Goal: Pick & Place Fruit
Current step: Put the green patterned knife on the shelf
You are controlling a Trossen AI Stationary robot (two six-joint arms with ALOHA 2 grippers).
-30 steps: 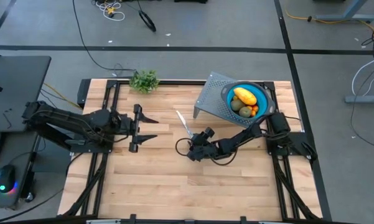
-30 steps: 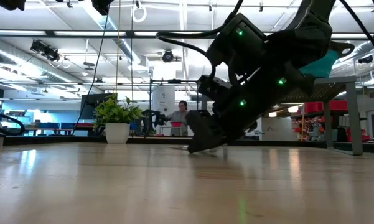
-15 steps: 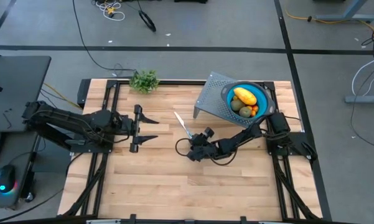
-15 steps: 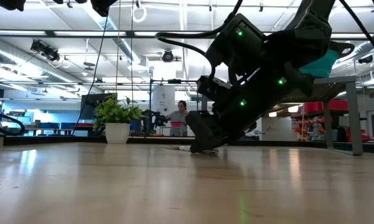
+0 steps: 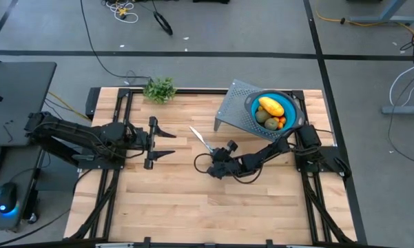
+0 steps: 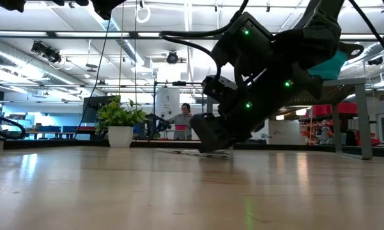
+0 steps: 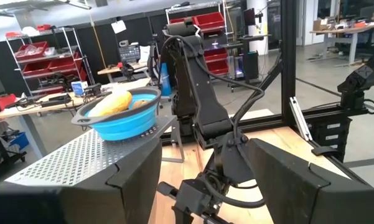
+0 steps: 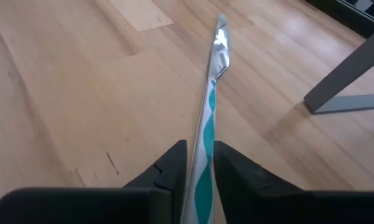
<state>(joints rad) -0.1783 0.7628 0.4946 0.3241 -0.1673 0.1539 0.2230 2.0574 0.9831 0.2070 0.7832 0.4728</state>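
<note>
On the pale wooden worktop (image 5: 179, 200), a slim white-bladed knife with a blue handle (image 8: 206, 121) is gripped by the right claw (image 8: 199, 163), while the left claw (image 5: 167, 142) hangs spread wide.

A potted plant stands at the table's (image 5: 172, 200) far edge, a knife (image 5: 201, 139) mid-table.

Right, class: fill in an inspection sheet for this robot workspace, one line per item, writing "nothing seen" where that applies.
Surface: wooden table, mostly bare.
Job's things: fruit in a blue bowl on a perforated metal stand.
Clutter: knife on the table; potted plant at the far edge.
Grippers: right gripper shut on the knife, low at mid-table; left gripper open, waiting on the left side.
Cables: several on the floor.
Surroundings: a person far behind.
</note>
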